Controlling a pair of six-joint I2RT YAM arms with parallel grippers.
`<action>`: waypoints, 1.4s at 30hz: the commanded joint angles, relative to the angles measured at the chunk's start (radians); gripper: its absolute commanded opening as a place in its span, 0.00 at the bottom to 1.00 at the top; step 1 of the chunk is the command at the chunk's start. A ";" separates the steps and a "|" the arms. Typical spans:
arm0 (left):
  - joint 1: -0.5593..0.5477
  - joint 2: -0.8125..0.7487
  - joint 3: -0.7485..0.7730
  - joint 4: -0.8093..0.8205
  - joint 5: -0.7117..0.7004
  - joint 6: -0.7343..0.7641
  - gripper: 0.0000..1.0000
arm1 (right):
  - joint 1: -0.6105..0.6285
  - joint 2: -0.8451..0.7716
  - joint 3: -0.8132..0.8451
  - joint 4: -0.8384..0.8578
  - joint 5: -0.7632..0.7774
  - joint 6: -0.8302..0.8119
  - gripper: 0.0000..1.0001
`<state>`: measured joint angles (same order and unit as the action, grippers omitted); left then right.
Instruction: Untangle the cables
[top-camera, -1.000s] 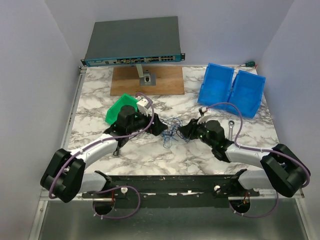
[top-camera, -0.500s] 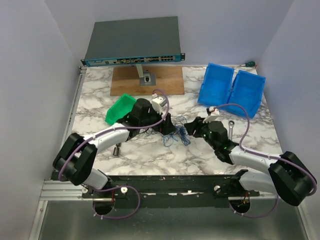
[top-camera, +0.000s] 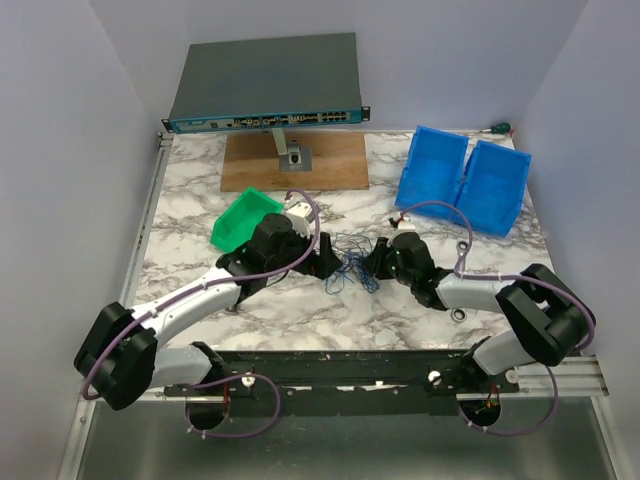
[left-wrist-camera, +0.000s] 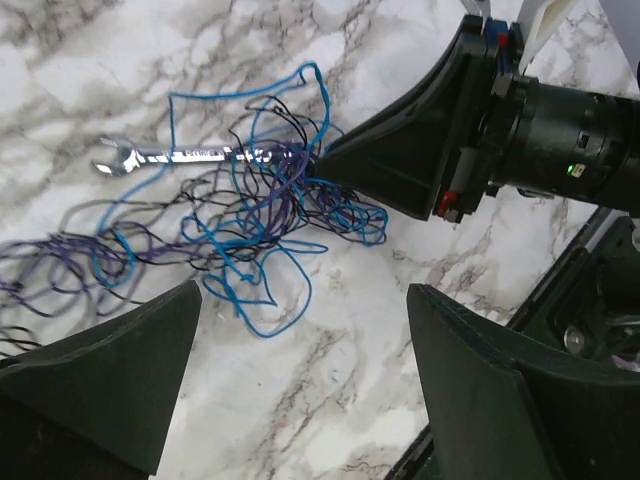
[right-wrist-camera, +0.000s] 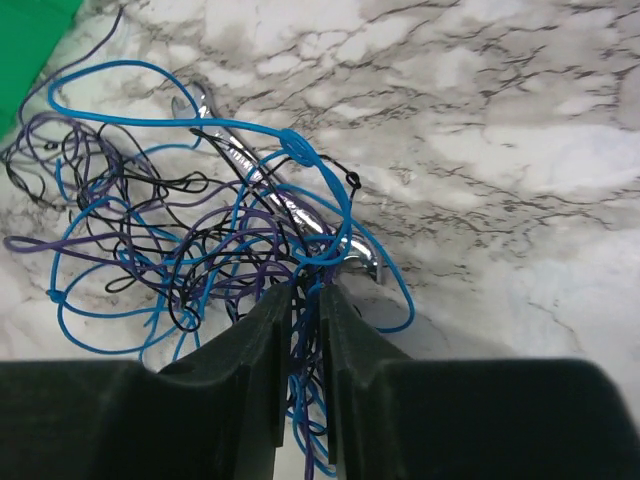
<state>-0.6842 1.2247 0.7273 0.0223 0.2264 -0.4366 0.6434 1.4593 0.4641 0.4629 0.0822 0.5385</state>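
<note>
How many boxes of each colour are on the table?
Blue bins: 2
Green bin: 1
Total: 3

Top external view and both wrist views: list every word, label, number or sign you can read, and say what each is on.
No text can be read in any view.
network switch: any print on its front panel is too small to read.
wrench: the shank glares; any stamp is unreadable.
cables, blue bins, green bin: no print or tags show.
</note>
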 joint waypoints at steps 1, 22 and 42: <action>-0.008 0.016 -0.123 0.114 0.060 -0.189 0.86 | -0.002 0.053 0.027 0.047 -0.206 0.013 0.20; 0.010 0.290 -0.085 0.240 -0.124 -0.241 0.72 | -0.002 0.027 -0.048 0.238 -0.323 0.078 0.07; 0.010 0.247 -0.094 0.241 -0.123 -0.180 0.02 | -0.002 0.139 0.050 0.086 -0.213 0.058 0.40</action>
<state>-0.6762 1.5349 0.6567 0.2611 0.1211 -0.6361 0.6411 1.5566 0.4763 0.5751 -0.1387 0.6014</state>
